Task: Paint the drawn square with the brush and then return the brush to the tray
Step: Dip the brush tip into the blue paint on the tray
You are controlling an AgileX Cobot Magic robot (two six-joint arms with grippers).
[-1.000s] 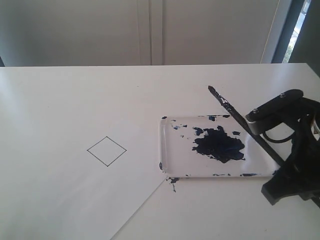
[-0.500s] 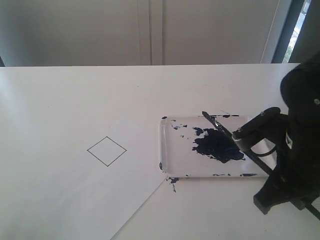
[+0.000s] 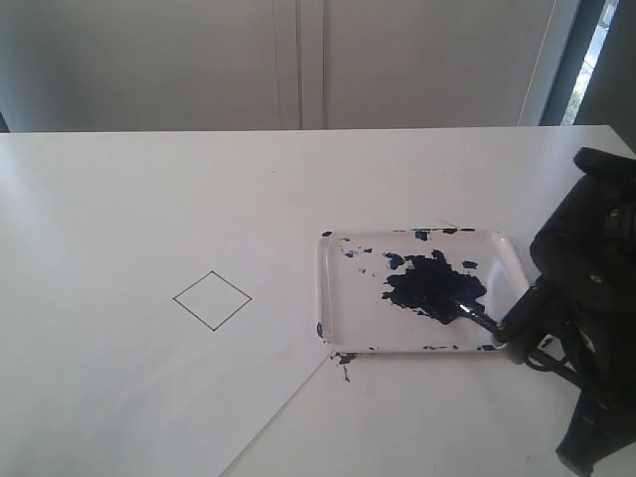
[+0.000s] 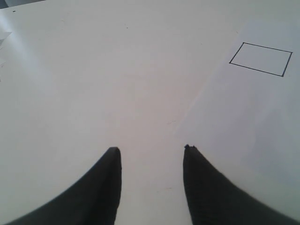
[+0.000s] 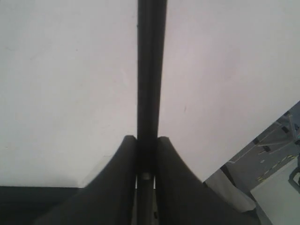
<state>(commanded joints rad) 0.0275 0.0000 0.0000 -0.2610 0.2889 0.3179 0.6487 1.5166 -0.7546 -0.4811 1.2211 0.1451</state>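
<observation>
Off the near-right corner of the tray (image 3: 322,283), the right claw (image 3: 513,327) is clamped on the brush (image 3: 478,316). In the right wrist view both fingers press the black handle w/ no gap btwn them. From that corner the brush slants in low over the rim toward the tray's middle, and its tip end runs into the big dark blue paint blotch (image 3: 429,283) there. Tip is dark on dark, so can't tell if the bristles actually touch the paint. A small bright glint shows on the shaft at the blotch's near-right edge.

The tray lies flat on the white surface (image 3: 139,179), long side across the ext. view, w/ smaller paint flecks along its far & near rims. A tiny paint splatter (image 3: 345,361) sits just outside the tray's near-left corner.

The drawn square (image 3: 212,299) is well apart from the tray, off its left short side, on the paper sheet (image 3: 149,397). Its outline is thin & black, standing on a corner like a diamond, and the inside is plain white. The paper's edge runs diagonally from the tray's near-left corner toward the viewer.

The left claw (image 4: 150,151) has its fingers spread wide, w/ only bare surface seen btwn them. It hangs above the surface right at the paper's edge, w/ the square on the sheet beyond the fingertips. How it stands to the tray can't be told from its wrist view.
</observation>
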